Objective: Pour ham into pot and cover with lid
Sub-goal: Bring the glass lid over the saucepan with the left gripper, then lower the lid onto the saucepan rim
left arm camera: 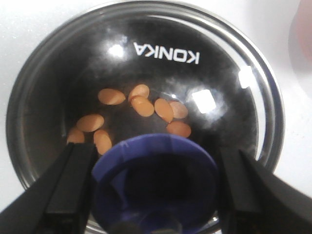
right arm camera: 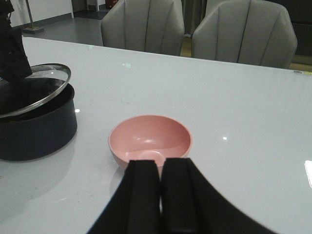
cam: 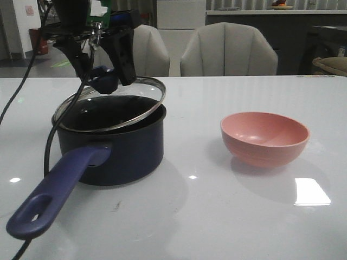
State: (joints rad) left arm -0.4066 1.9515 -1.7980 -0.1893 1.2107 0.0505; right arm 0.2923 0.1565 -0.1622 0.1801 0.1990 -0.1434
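The dark navy pot point(cam: 124, 157) stands at the table's left, its long purple-blue handle point(cam: 59, 187) pointing toward the near edge. The clear glass lid point(cam: 142, 102) hangs tilted over the pot's mouth, low on the left and raised at the right. My left gripper point(cam: 105, 76) is shut on the lid's purple-blue knob point(left arm camera: 156, 180), a black finger point(left arm camera: 73, 178) on each side. Through the glass point(left arm camera: 219, 73) several orange-yellow ham bits point(left arm camera: 141, 105) lie on the pot's black bottom. My right gripper point(right arm camera: 161, 170) is shut on nothing, just short of the pink bowl point(right arm camera: 150, 139).
The empty pink bowl point(cam: 264, 138) stands right of the pot, well apart from it. Black cables point(cam: 51, 141) hang down at the pot's left side. Two grey chairs point(cam: 227, 51) stand behind the table's far edge.
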